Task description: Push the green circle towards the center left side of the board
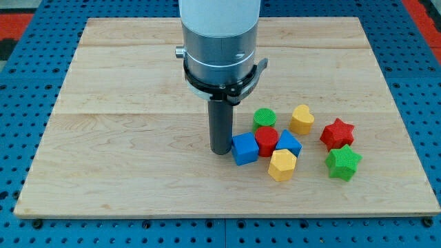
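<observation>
Green circle (264, 117): a short, round green cylinder with a flat top, standing upright on the counter (124, 172), right of the view's middle; its lower edge is hidden behind the red block.
Red block (267, 140): rounded, just below the green circle, seemingly touching it.
Blue cube (244, 149): left of the red block, against it.
Second blue block (289, 142): right of the red block, partly hidden.
Yellow hexagon (282, 164): below the red and blue blocks.
Yellow heart (301, 119): just right of the green circle, apart from it.
Red star (337, 133), green star (343, 162): further right, close together.
My tip (220, 151): on the counter, just left of the blue cube, below and left of the green circle.
Hand: none here; the arm ends in a plain rod.
</observation>
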